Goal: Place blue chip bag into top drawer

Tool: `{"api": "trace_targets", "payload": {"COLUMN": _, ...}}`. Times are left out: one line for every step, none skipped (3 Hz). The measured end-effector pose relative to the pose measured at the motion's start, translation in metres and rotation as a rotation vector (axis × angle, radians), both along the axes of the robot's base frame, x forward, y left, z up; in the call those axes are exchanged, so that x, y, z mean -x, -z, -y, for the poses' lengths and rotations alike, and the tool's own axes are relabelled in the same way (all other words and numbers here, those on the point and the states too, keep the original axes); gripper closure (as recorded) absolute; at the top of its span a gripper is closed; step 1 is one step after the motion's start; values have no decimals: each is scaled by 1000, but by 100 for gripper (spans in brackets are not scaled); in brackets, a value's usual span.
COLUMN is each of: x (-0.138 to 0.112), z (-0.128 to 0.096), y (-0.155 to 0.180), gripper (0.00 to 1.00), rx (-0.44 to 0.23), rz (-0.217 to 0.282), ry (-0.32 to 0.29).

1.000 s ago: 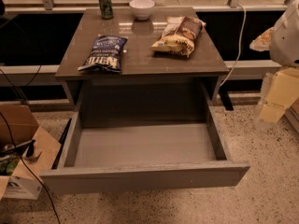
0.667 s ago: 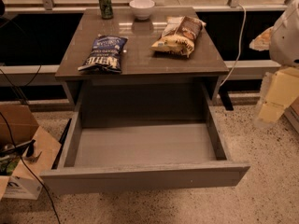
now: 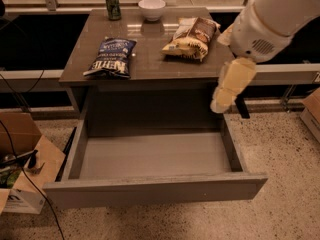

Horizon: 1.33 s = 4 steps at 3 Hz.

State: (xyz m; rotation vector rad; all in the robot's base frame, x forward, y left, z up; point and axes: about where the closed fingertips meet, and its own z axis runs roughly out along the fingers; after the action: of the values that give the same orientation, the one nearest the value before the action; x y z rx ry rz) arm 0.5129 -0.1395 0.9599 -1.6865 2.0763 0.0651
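Mis-grab risk: gripper (image 3: 228, 103) is hanging off the worktop's front-right corner, and the blue bag (image 3: 111, 58) is sitting across from it.
The bag is lying near the front-left corner, and the drawer (image 3: 155, 191) is standing pulled out and bare below. The gripper is fully open. The yellow bag (image 3: 192, 36) is sitting nearer, back-right, so it's the likely wrong pick. Crinkly foil risks slipping from a shallow pinch. Can (image 3: 112, 4) and bowl (image 3: 151, 8) are standing at the back edge. Grey table (image 3: 150, 69), speckled floor, box (image 3: 25, 169) sitting left.
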Motion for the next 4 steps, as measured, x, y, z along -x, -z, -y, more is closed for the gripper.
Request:
{"api": "trace_targets", "payload": {"x": -37, "z": -30, "y": 9, "gripper": 0, "rx": -85, "rz": 17, "ry": 11}}
{"api": "trace_targets", "payload": {"x": -88, "z": -68, "y": 32, "gripper": 0, "rx": -181, "rz": -24, "ry": 32}}
{"api": "trace_targets", "payload": {"x": -146, "z": -123, "y": 78, "gripper": 0, "rx": -246, "rz": -91, "ry": 22}}
{"api": "trace_targets", "payload": {"x": -142, "z": -118, "y": 78, "gripper": 0, "rx": -241, "rz": -92, "ry": 25}}
